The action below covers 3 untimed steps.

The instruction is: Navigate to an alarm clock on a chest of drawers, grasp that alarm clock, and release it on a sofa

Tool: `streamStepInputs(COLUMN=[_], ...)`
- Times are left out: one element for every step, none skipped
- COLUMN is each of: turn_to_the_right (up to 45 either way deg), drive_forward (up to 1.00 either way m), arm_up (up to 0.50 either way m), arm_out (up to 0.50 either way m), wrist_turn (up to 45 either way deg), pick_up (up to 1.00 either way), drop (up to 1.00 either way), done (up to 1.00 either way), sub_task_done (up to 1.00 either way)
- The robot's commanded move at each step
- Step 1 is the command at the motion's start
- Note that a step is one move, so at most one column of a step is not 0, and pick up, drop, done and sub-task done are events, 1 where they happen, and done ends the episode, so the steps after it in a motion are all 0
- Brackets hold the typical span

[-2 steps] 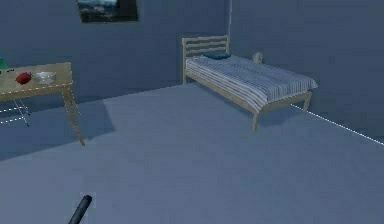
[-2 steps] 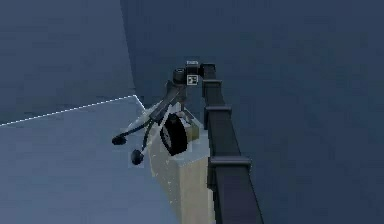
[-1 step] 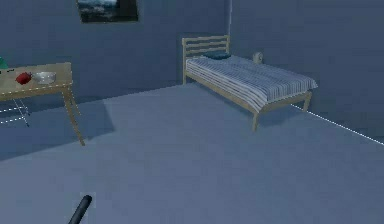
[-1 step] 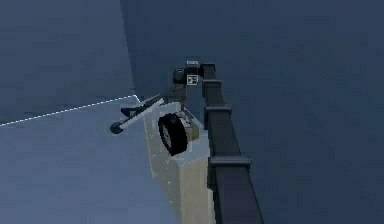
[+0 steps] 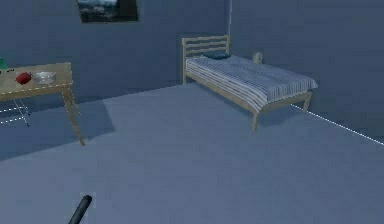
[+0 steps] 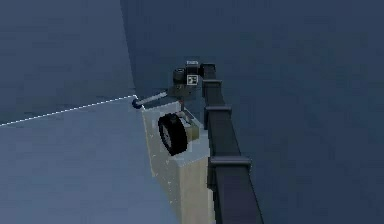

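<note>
In the arm side view a dark round thing with a pale rim (image 6: 172,132), shaped like an alarm clock, stands on a pale narrow top (image 6: 185,185) against the blue wall. My arm (image 6: 228,150) rises along that top's right side. At its far end are the white marker squares (image 6: 190,78), and the gripper (image 6: 142,99) reaches left from them, beyond the round thing. I cannot tell whether the gripper holds anything.
In the forward view a bed (image 5: 248,80) with a striped cover and slatted headboard stands at the back right. A wooden table (image 5: 40,88) with small items is at the left, under a picture (image 5: 107,9) on the wall. Open blue floor (image 5: 200,150) lies between.
</note>
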Motion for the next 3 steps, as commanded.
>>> streamStepInputs(turn_to_the_right=[0.0, 0.0, 0.0], drive_forward=[0.0, 0.0, 0.0], arm_up=[0.0, -0.3, 0.0], arm_out=[0.0, 0.0, 0.0], wrist_turn=[27.0, 0.0, 0.0], pick_up=[0.0, 0.0, 1.0], drop=[0.0, 0.0, 0.0], done=[0.0, 0.0, 0.0], sub_task_done=[0.0, 0.0, 0.0])
